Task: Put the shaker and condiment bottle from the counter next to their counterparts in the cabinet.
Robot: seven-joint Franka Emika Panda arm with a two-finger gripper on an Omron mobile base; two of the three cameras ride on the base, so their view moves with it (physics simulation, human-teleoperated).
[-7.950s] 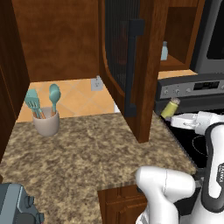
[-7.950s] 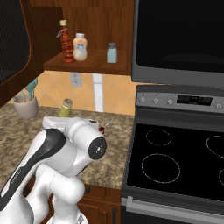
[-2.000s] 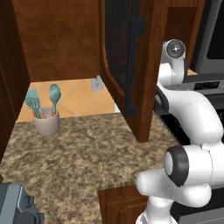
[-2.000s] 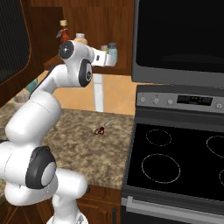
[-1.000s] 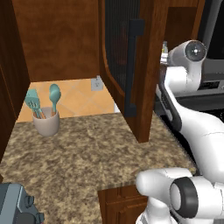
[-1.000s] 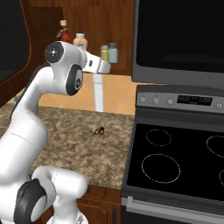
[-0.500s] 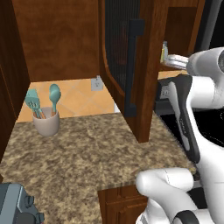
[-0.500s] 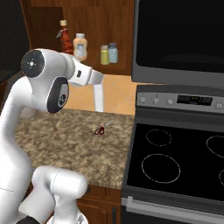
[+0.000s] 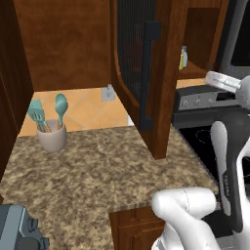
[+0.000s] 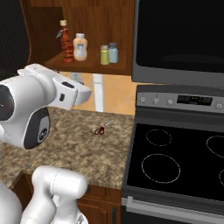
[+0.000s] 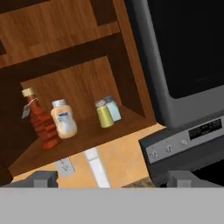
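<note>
We count four things on the cabinet (image 10: pixel 39 26) shelf: red bottle (image 11: pixel 40 121), cream bottle (image 11: pixel 63 118), shaker (image 11: pixel 104 114) touching the blue bottle (image 11: pixel 113 108). Scissors (image 10: pixel 102 128) lie near the counter's (image 10: pixel 78 144) stove-side edge. Our gripper (image 11: pixel 111 179) is wide apart, holding nothing.

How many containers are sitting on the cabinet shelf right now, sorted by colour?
Red bottle: 1
Cream-orange bottle: 1
Yellow-green shaker: 1
Pale blue bottle: 1
Total: 4
</note>
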